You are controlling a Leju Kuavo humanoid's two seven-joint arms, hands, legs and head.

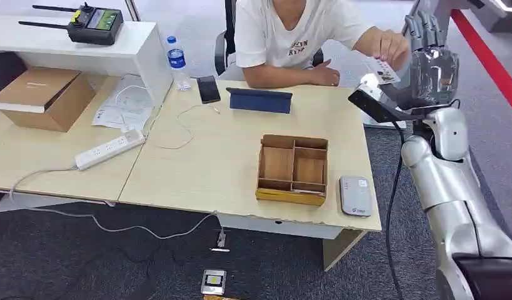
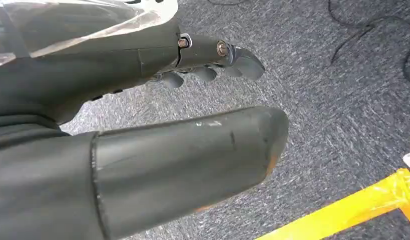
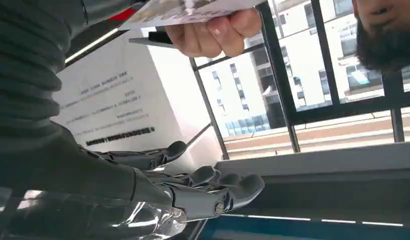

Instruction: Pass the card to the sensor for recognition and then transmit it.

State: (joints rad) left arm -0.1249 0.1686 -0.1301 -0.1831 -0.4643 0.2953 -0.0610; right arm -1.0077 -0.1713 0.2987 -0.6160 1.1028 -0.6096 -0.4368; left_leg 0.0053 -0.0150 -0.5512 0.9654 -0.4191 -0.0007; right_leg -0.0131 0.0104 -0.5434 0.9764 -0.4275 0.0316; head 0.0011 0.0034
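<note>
**A:** What's your surface and room like?

**B:** You have a pale wooden table [image 1: 228, 162] across the middle of the head view, on grey carpet. On it sit a wooden divided tray [image 1: 293, 169] right of centre, a grey card sensor [image 1: 355, 195] just beside the tray at lower right, a blue tablet case [image 1: 260, 100] at upper centre and a white power strip [image 1: 109, 149] at left. A person in a white shirt [image 1: 284, 31] sits at top centre.

**A:** And the card?

**B:** The card [image 1: 382, 70] is at upper right, pinched in the person's hand [image 1: 391, 47], just beside your right hand [image 1: 428, 59]. Its long axis slants from upper left down to lower right.

**A:** Hands?

**B:** Your right hand is raised, fingers straight and apart, holding nothing. Your left hand [image 2: 142, 115] hangs over the carpet, thumb apart from the fingers, nothing in it.
</note>
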